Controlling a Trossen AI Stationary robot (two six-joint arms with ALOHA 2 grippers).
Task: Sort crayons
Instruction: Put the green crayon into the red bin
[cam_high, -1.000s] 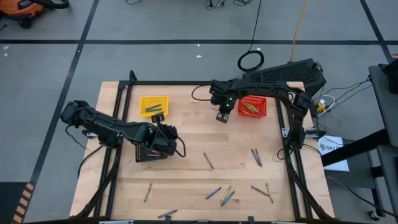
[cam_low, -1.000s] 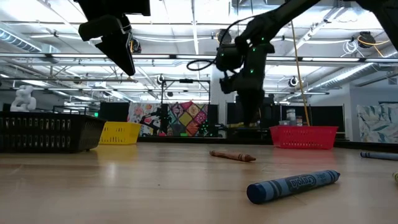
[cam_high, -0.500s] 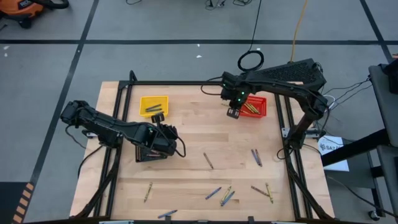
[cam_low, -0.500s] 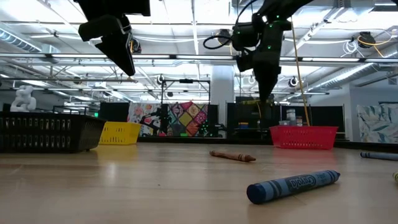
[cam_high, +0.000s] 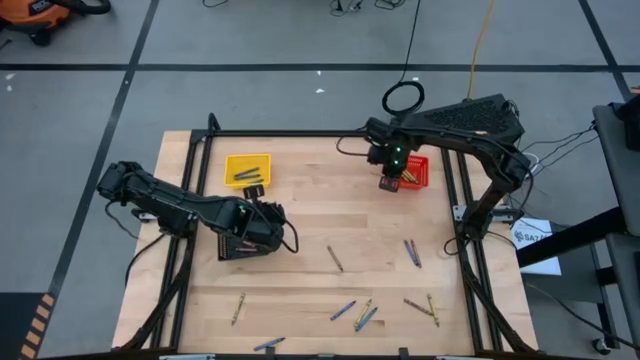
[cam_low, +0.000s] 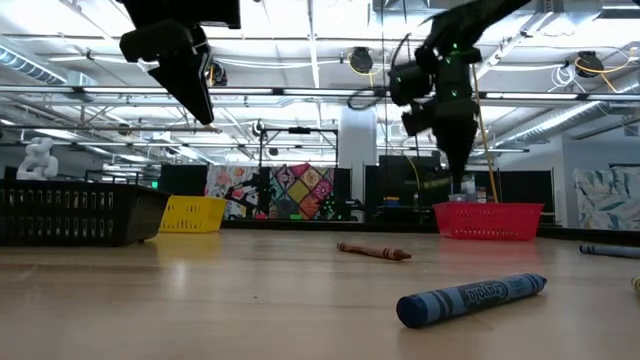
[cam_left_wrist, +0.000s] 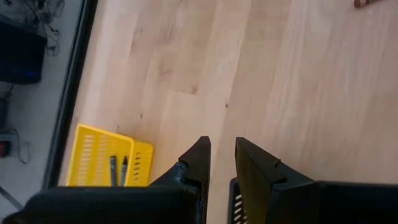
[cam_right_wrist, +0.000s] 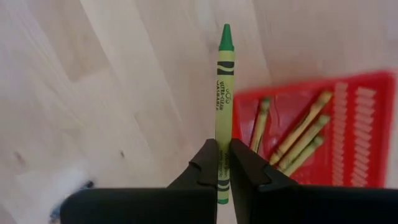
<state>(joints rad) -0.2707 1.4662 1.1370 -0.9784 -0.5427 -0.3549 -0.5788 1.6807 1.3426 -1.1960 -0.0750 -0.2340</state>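
Note:
My right gripper (cam_high: 388, 183) is shut on a green crayon (cam_right_wrist: 222, 93) above the near-left rim of the red basket (cam_high: 408, 171), which holds several yellow-green crayons (cam_right_wrist: 298, 134). My left gripper (cam_left_wrist: 222, 148) hangs empty above the black basket (cam_high: 243, 243), its fingers a narrow gap apart. The yellow basket (cam_high: 247, 169) holds dark crayons (cam_left_wrist: 118, 169). Loose crayons lie flat on the table, among them a brown one (cam_high: 335, 258) and two blue ones (cam_high: 411, 251). The low view shows a blue crayon (cam_low: 470, 298) and the brown one (cam_low: 373, 250). My right gripper pinches the green crayon between its two fingers on the wrapped back part (cam_right_wrist: 222, 163). The crayon lies across the fingers, and its pointed end (cam_right_wrist: 226, 34) sticks out past the fingertips. The fingers point down from above. The crayon is lifted clear of table and basket.
More loose crayons lie toward the table's near edge (cam_high: 364, 315), near left (cam_high: 239, 308) and near right (cam_high: 420, 306). A black frame (cam_high: 200, 170) runs around the wooden top. The left arm (cam_high: 170, 205) lies over the table's left side.
My right gripper has carried the green crayon toward the table's right edge, from over bare wood to over the red basket's left rim, staying shut on it and high above the table.

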